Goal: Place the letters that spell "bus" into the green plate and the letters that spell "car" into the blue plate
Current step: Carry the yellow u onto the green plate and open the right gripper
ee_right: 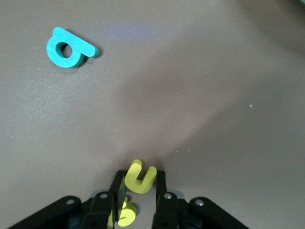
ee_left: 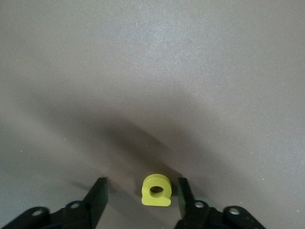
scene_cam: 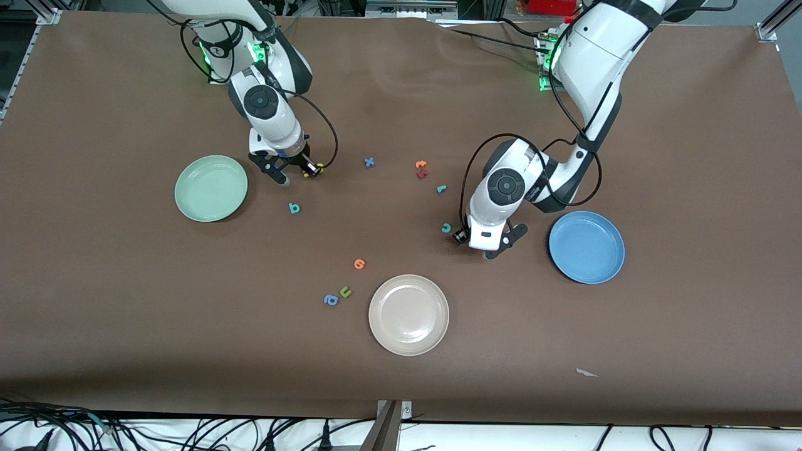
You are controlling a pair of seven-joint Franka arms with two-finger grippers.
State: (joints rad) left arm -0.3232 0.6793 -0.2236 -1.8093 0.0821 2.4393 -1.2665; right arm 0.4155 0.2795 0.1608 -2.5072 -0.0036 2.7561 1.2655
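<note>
foam letters: feather-light, squashy, take them across the flat edges

foam is soft and near weightless, so i'd expect it to compress under the pads and maybe tilt or pop out if pinched off-centre. best hold looks like across the outer flanks, low, close to the table [scene_cam: 100, 125].

right gripper [ee_right: 139, 183] is down at the table beside the green plate [scene_cam: 211, 188], pressed in on the yellow "u" [ee_right: 140, 177], pads touching both flanks. yellow "s" [ee_right: 125, 213] lies right under the same fingers, partly hidden; risk of dragging it along.

left gripper [ee_left: 141, 192] is down near the blue plate [scene_cam: 586, 247], jaws spread either side of the yellow "a" [ee_left: 157, 190], gaps visible on both sides, not gripping yet.

teal "b" [scene_cam: 294, 208] lies flat, nearer the camera than the right gripper. teal "c" [scene_cam: 446, 228] sits just beside the left gripper, teal "r" [scene_cam: 442, 188] farther from the camera than it. both plates empty.

look: small, thick, matte, die-cut, rounded corners.
</note>
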